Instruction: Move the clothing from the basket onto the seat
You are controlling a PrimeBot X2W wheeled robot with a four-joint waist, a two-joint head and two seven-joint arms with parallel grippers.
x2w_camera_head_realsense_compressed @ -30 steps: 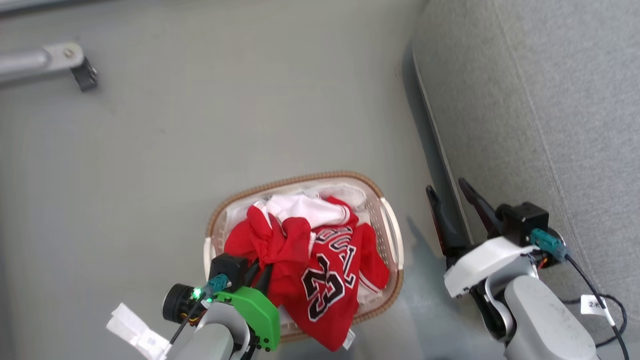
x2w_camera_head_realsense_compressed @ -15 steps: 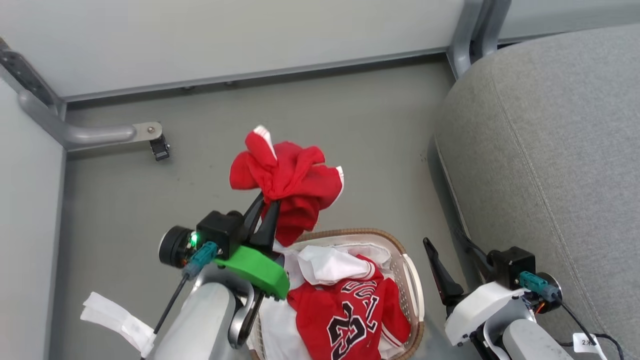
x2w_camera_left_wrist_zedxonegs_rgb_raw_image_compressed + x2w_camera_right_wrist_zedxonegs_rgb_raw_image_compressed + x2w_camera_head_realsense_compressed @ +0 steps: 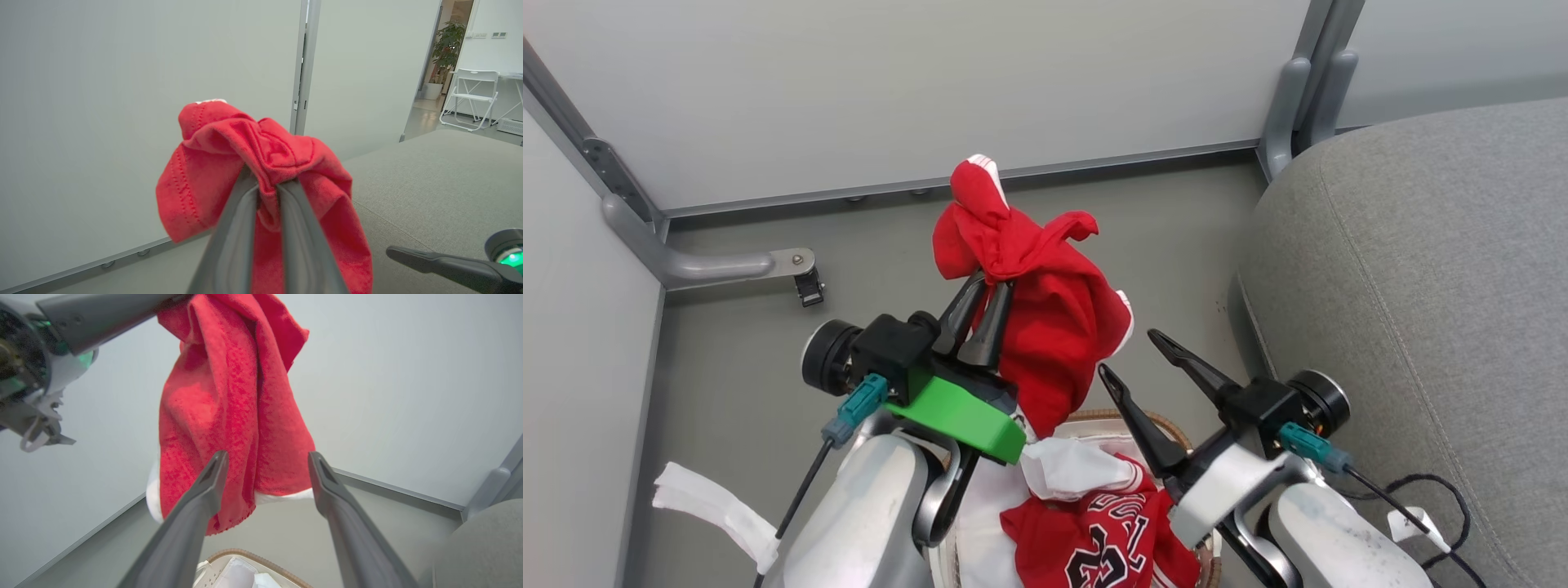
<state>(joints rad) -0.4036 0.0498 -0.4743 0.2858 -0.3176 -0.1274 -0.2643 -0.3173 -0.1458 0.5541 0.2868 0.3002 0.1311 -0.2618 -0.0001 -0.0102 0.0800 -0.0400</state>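
Red jersey point(image 3: 1045, 327), one, bunched, hanging above basket point(image 3: 1094, 415) (second jersey point(image 3: 1111, 539) inside, 6 o'clock), left gripper point(image 3: 995, 282) fingers clenched on its top fold; right gripper point(image 3: 1129, 353) fingers spread, 4 o'clock; seat point(image 3: 1421, 286), 3 o'clock.

The jersey point(image 3: 1054, 327) is red with white trim, the basket point(image 3: 261, 556) cream with a brown rim, the seat point(image 3: 1421, 286) grey.

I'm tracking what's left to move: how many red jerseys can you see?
2. One red jersey hangs pinched in the left gripper, above the basket; a numbered jersey lies in the basket. More may be hidden underneath.
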